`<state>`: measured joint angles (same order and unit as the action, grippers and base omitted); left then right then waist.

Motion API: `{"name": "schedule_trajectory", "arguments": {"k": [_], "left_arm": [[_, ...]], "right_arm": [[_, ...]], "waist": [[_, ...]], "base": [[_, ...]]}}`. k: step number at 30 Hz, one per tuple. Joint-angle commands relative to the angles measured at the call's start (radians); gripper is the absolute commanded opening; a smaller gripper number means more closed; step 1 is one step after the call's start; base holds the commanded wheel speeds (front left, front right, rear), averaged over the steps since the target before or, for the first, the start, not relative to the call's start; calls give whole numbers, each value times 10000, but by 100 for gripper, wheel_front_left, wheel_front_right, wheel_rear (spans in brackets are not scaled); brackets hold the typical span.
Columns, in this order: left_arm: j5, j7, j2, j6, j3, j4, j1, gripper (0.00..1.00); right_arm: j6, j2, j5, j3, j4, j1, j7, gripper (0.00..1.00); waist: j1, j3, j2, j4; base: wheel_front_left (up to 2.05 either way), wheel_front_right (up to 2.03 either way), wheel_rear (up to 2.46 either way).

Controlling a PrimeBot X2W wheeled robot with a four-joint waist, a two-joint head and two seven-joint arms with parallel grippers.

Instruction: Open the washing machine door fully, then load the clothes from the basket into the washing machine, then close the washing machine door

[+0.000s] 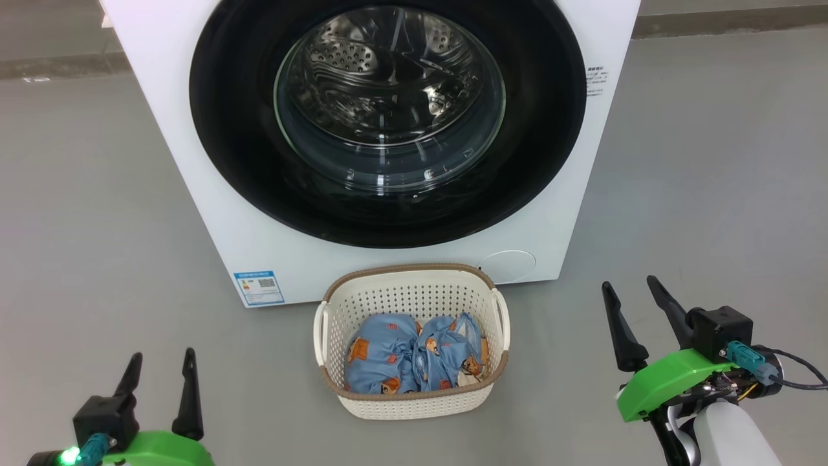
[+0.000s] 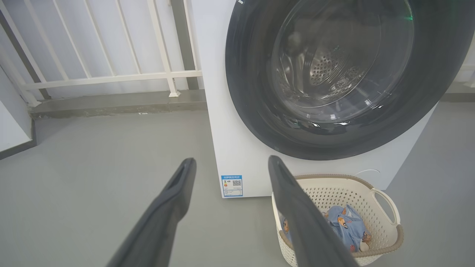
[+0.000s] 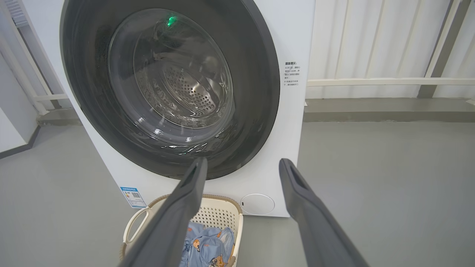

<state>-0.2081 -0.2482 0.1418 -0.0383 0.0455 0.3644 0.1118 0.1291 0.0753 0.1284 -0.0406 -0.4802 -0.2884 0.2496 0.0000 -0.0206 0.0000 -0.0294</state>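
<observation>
The left end effector [image 1: 162, 355] and right end effector [image 1: 629, 283] are hovering, jaws apart, holding nothing. Between them the basket [image 1: 414, 401] is sitting with the clothes [image 1: 414, 359] inside; ahead of both, the washing machine door [image 1: 233, 129] is standing shut.

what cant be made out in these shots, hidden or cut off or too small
- washing machine door: top cut off by the head view's upper edge; which side the handle is on cannot be told.
- clothes: bunched in the basket, head view; folds hide the piece count.
- blue label sticker: print too small in every view.
</observation>
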Motion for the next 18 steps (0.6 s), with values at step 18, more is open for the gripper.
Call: {"name": "schedule_trajectory", "arguments": {"k": [18], "left_arm": [[-49, -135, 328, -20, -172, -352, 481, 100]], "right_arm": [[16, -34, 52, 169, 231, -321, 122, 100]], "waist": [[0, 122, 0, 18]], "base": [[44, 44, -88]]}}
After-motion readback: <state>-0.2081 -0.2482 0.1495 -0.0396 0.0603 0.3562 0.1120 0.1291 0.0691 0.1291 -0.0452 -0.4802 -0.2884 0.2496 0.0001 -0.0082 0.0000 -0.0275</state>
